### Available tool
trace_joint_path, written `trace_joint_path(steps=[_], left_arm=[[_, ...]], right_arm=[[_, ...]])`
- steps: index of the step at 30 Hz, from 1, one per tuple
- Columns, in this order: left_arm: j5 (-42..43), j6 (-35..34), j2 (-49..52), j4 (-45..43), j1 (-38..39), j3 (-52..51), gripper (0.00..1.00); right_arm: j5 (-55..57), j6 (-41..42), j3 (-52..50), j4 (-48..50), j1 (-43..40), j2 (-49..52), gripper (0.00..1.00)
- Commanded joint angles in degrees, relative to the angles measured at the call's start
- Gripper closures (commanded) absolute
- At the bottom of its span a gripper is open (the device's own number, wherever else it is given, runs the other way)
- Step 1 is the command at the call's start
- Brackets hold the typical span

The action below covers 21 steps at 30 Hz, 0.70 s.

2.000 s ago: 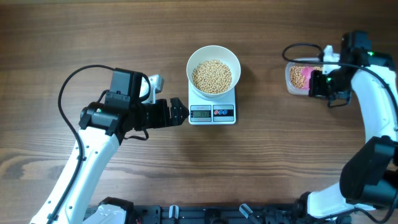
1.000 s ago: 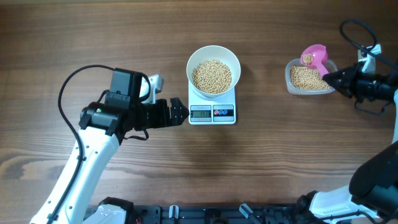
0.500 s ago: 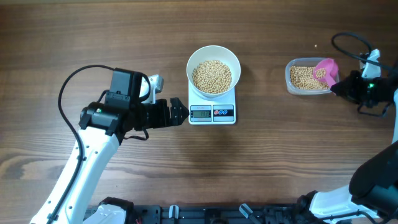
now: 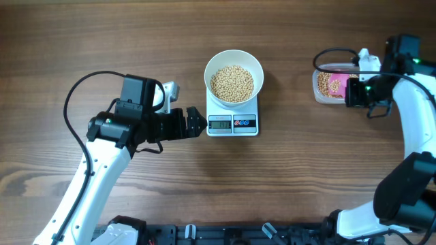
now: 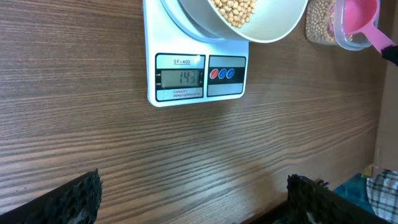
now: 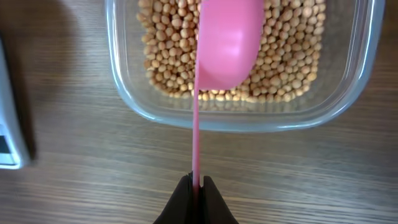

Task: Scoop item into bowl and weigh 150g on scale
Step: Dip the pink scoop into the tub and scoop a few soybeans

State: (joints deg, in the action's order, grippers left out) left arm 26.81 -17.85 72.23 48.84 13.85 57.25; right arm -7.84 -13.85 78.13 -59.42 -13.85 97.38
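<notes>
A white bowl (image 4: 234,62) of soybeans sits on the white scale (image 4: 232,124); its display (image 5: 180,78) reads 143. A clear tub (image 4: 324,86) of soybeans stands at the right (image 6: 124,93). My right gripper (image 6: 196,182) is shut on the thin handle of a pink scoop (image 6: 229,40), whose bowl hangs over the beans in the tub. In the overhead view that gripper (image 4: 350,92) is just right of the tub. My left gripper (image 4: 197,123) stands open beside the scale's left edge, holding nothing; its fingertips (image 5: 68,199) frame bare wood.
The wooden table (image 4: 286,184) stretches around the scale. Cables loop off both arms (image 4: 75,102). The table's edge (image 5: 373,180) shows at the lower right of the left wrist view, with clutter beyond it.
My right arm swung out to the right with the scoop lifted and tilted, then came back left; the scoop is over the tub again. The left arm stayed still.
</notes>
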Motion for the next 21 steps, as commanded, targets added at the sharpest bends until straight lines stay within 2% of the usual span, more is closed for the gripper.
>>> trace_joint_path(steps=[1,11,21], left_arm=[[-0.5,1.1,0.3,-0.2,-0.2,0.0,0.0],[-0.5,1.1,0.3,-0.2,-0.2,0.0,0.0],[-0.5,1.1,0.3,-0.2,-0.2,0.0,0.0]], right_arm=[[5.7,-1.0,-1.2,0.5,2.3,-1.2,0.96],[-7.0,-1.0,-1.4,-0.5,4.5,-1.2,0.96],[-7.1,3.8,-1.4,-1.5,2.6,-1.2,0.96]])
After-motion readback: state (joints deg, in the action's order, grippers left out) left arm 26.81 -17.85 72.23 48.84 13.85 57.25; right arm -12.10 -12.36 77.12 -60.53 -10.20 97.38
